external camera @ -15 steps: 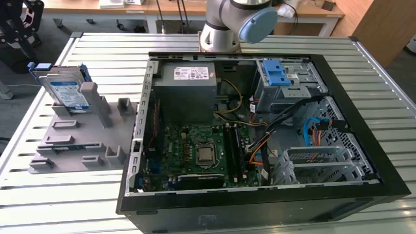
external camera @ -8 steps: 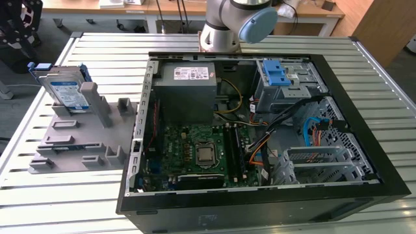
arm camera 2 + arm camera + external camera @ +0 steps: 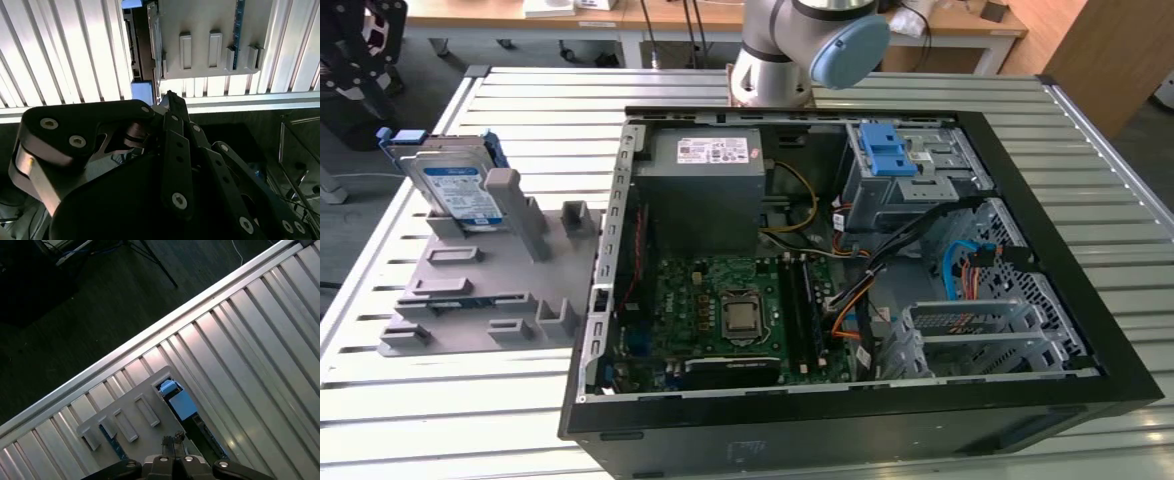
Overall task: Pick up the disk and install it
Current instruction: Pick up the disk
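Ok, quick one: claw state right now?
Claw: closed, holding nothing; the disk stands in the rack.

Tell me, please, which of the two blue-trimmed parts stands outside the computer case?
The disk, standing on edge in the grey holder at the exterior view's left; the drive cage with blue latches sits inside the case.
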Motion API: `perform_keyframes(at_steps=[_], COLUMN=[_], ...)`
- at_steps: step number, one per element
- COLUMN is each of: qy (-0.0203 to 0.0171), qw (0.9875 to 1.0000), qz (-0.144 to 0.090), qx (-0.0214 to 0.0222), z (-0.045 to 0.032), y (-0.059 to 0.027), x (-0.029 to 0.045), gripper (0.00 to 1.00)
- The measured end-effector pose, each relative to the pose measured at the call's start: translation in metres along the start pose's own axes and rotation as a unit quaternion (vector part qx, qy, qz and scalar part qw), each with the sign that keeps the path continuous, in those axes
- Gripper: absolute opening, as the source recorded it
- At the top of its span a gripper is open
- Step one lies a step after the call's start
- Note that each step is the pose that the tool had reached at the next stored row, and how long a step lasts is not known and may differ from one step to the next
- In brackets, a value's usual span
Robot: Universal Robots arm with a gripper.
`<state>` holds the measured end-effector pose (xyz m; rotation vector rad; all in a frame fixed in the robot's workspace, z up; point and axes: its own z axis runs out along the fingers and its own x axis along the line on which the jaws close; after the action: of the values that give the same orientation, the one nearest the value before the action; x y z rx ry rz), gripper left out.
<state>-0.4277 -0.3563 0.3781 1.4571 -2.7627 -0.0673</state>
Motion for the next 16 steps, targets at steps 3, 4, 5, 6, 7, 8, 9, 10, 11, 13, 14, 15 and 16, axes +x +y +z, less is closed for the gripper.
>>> perform_keyframes(at_steps=[3, 4, 5, 6, 7, 8, 9, 10, 11, 13, 14, 15, 16], qy=[0.0012, 0.0016, 0.002, 0.0023, 0.0027, 0.0031, 0.0035, 0.0038, 0.0042, 0.0048, 0.0052, 0.0055, 0.0058], qw=[0.9996, 0.9993, 0.999, 0.9985, 0.998, 0.9974, 0.9966, 0.9959, 0.995, 0.993, 0.9919, 0.9907, 0.9894], qz=[-0.028, -0.037, -0.046, -0.055, -0.063, -0.072, -0.082, -0.091, -0.1, -0.118, -0.127, -0.136, -0.145], qx=[0.0, 0.0, 0.0, 0.0, 0.0, 0.0, 0.0, 0.0001, 0.0002, 0.0004, 0.0005, 0.0006, 0.0008], z=[0.0001, 0.0001, 0.0002, 0.0002, 0.0003, 0.0003, 0.0003, 0.0004, 0.0004, 0.0005, 0.0005, 0.0006, 0.0006], y=[0.0, 0.0, 0.0, 0.0, 0.0, 0.0, 0.0, 0.0, 0.0, 0.0, 0.0, 0.0, 0.0], x=[0.0, 0.0, 0.0, 0.0, 0.0, 0.0, 0.0, 0.0, 0.0, 0.0, 0.0, 0.0, 0.0], gripper=[0.11, 0.11, 0.11, 0.11, 0.11, 0.11, 0.11, 0.11, 0.11, 0.11, 0.11, 0.11, 0.11])
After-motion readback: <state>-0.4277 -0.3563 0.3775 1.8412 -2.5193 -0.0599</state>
